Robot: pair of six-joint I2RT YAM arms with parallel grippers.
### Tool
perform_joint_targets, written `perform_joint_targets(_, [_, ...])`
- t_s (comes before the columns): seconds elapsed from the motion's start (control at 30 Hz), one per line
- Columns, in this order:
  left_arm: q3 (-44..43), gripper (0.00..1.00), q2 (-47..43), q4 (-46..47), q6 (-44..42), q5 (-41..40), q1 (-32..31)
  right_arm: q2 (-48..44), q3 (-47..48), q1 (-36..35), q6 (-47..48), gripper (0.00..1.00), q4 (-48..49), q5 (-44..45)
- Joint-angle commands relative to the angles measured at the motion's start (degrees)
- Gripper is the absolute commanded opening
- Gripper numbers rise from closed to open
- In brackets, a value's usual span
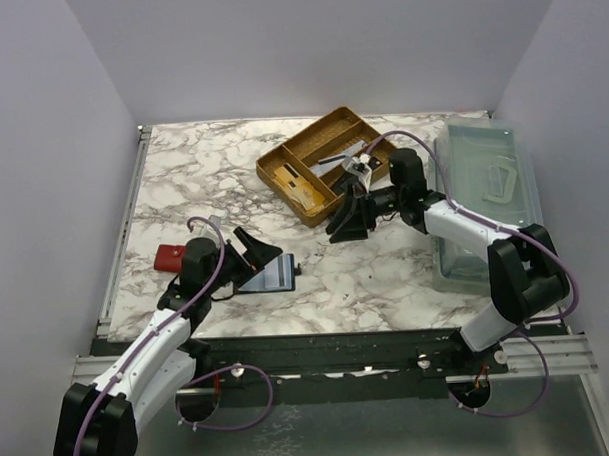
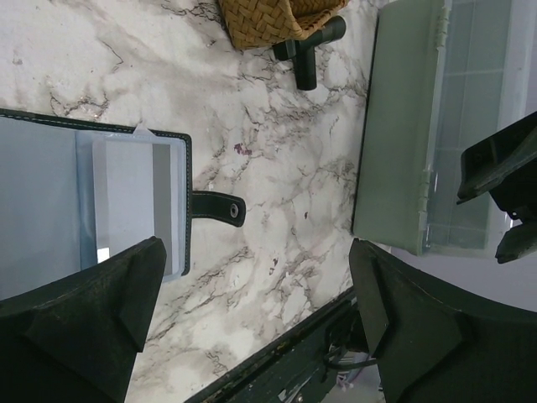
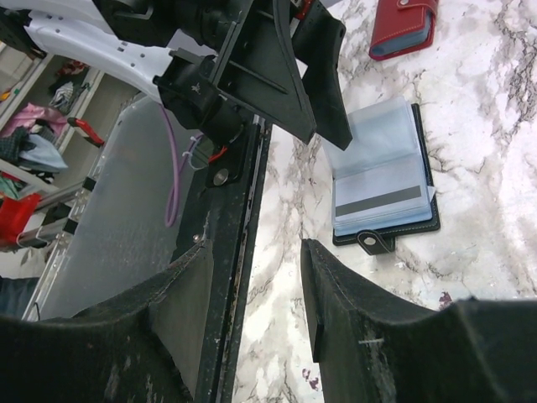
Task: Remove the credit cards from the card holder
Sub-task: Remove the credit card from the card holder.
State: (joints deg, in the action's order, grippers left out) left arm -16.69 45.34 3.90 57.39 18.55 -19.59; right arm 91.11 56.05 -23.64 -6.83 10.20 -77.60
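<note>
A black card holder (image 1: 269, 277) lies open on the marble table near the front left. It also shows in the left wrist view (image 2: 50, 201) and the right wrist view (image 3: 382, 197). A pale grey-blue credit card (image 3: 379, 204) with a dark stripe sits in its clear sleeve, also seen in the left wrist view (image 2: 138, 201). My left gripper (image 1: 253, 248) is open and empty, just above the holder's far left side (image 2: 256, 256). My right gripper (image 1: 348, 224) is open and empty, by the wicker tray, well apart from the holder (image 3: 252, 252).
A red card holder (image 1: 170, 258) lies shut left of the left arm. A wicker tray (image 1: 327, 162) with small items stands at the back middle. A clear plastic box (image 1: 483, 187) lies along the right edge. The table's front edge (image 3: 252, 210) is close.
</note>
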Motion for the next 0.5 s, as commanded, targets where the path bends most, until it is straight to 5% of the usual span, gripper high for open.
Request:
perform_joint_targets(0.0, [-0.66,0.98,0.27,-1.11,-1.01,-0.93,0.35,1.29,-0.3,-1.61,1.19,0.52,-0.73,1.93])
perform_joint_targets(0.47, [-5.41,0.85,8.8,-7.24,-6.67,-2.15,0.26,8.64,1.17,-12.23,-5.0,0.43,-0.05,16.2])
